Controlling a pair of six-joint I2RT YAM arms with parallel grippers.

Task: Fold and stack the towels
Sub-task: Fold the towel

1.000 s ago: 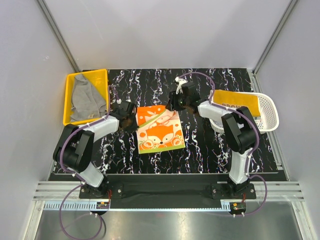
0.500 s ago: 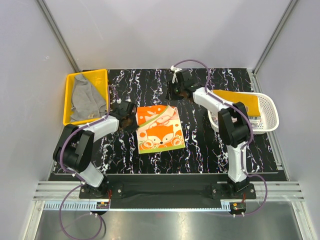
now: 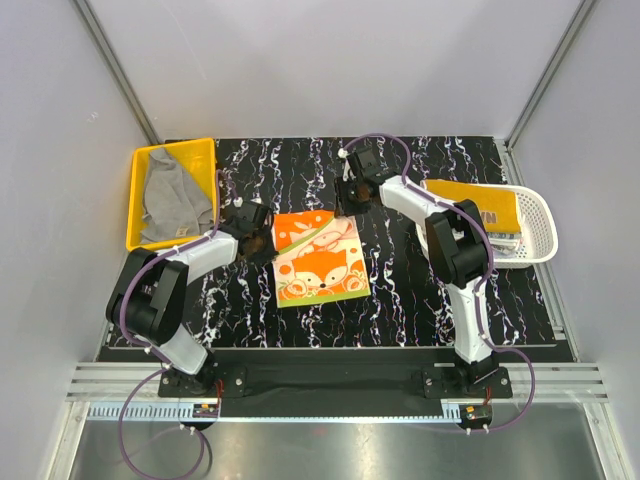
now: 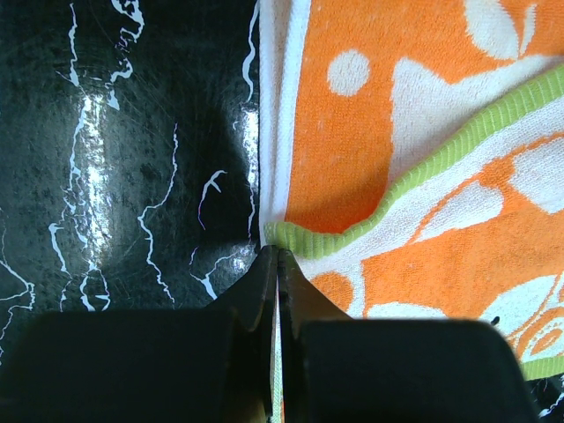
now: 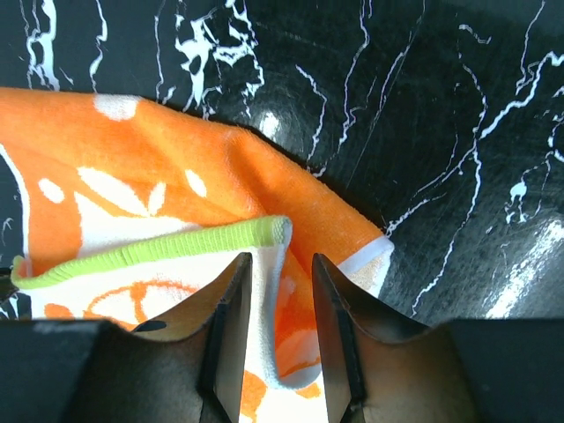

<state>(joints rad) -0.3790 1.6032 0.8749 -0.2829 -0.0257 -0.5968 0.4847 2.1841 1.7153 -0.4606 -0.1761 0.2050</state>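
An orange fox-patterned towel (image 3: 318,258) with a green hem lies folded on the black marbled table; it also shows in the left wrist view (image 4: 423,132) and the right wrist view (image 5: 132,176). My left gripper (image 3: 262,240) sits at the towel's left edge. In its wrist view the left gripper (image 4: 277,256) is shut, with a thin strip of the towel's edge between the fingers. My right gripper (image 3: 347,203) is at the far right corner. There the right gripper (image 5: 282,264) is open, its fingers straddling the folded corner just below the green hem (image 5: 159,251).
A yellow bin (image 3: 135,200) at the back left holds a grey towel (image 3: 168,200). A white slotted basket (image 3: 535,225) at the right has an orange-yellow lettered towel (image 3: 470,200) draped in it. Grey walls enclose the table.
My right gripper drew back from the towel's far right corner toward the back of the table, then returned to it; its elbow swung left. The left gripper and the towel stayed put.
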